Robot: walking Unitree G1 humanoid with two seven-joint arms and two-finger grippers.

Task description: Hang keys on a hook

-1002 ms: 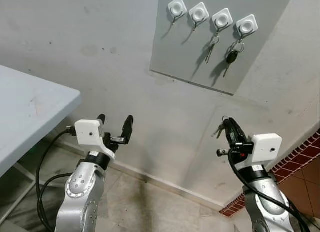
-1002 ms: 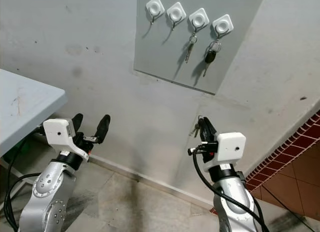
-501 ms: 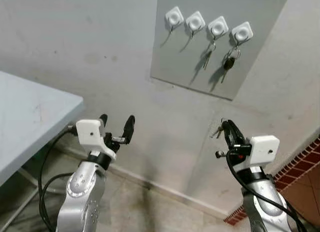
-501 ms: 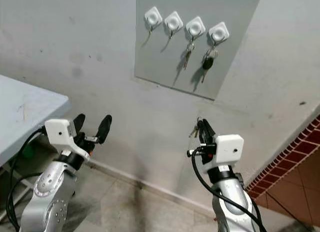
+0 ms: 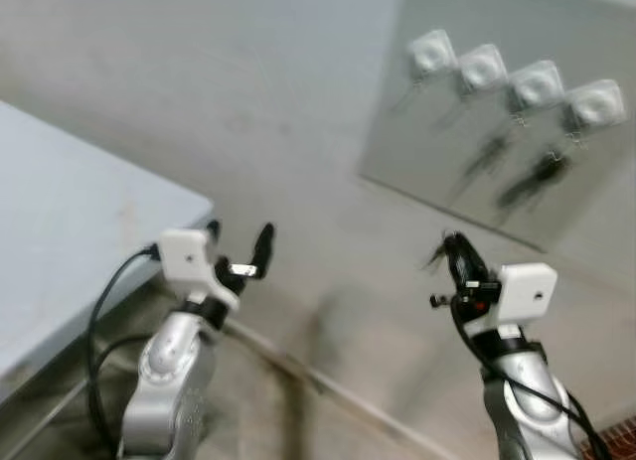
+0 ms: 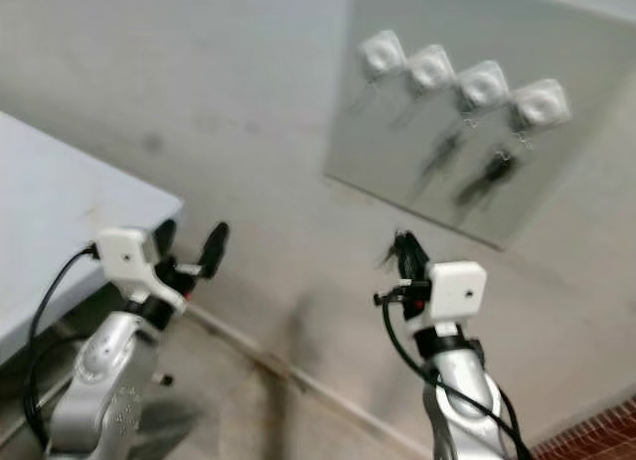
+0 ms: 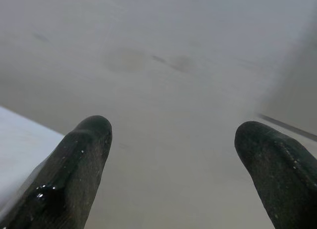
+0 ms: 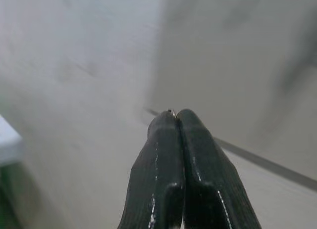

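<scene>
On your far left is the pale table (image 5: pixel 60 251), and just past its corner your left gripper (image 5: pixel 238 249) is held up with its two black fingers (image 7: pixel 79 160) spread wide and nothing between them. It has no job right now, so it waits out of the way.

Up on the wall is the grey board (image 5: pixel 497 192) with four white hooks in a row. The first hook (image 5: pixel 431 53) and the second hook (image 5: pixel 483 68) look bare (the picture is blurry, so it is hard to be sure). Dark keys (image 5: pixel 487 154) hang under the third hook, and more hang under the fourth hook (image 5: pixel 596 104).

Below the board, well apart from it, is your right gripper (image 5: pixel 456 251). Its fingers are pressed tight together, and a small bunch of keys (image 5: pixel 438 255) sticks out at the tip. You are pinching them hard so they do not drop on the way.

The keys are not on a hook yet. I think you should lift them up to one of the bare hooks next.
</scene>
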